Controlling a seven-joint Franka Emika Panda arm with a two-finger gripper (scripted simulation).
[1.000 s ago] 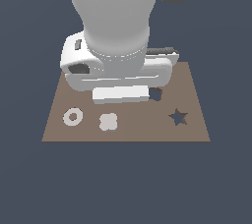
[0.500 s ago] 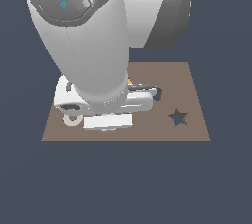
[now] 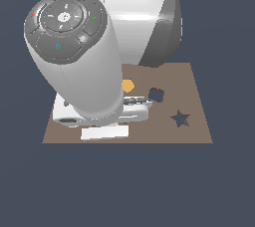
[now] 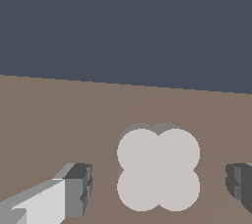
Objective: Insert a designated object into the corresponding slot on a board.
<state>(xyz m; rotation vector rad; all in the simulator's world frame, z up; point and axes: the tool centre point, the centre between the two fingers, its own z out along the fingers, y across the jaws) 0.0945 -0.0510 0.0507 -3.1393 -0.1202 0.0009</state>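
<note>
Exterior view: arm bulk hides the gripper; clover slot [image 3: 156, 94] sits open on the board [image 3: 199, 126].
Wrist view: gripper [image 4: 160, 188] fingers spread apart, clover piece [image 4: 158, 169] lying between them, untouched.
Risk: closing off-centre could nudge it aside.

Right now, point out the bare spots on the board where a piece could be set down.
The board is bare along its exterior-view right edge, above the star cutout, and in the strip between that star and the clover slot. The exterior view's left half is crowded: the arm hides it. There the open tool straddles the clover piece. The orange piece borders the slot.
</note>
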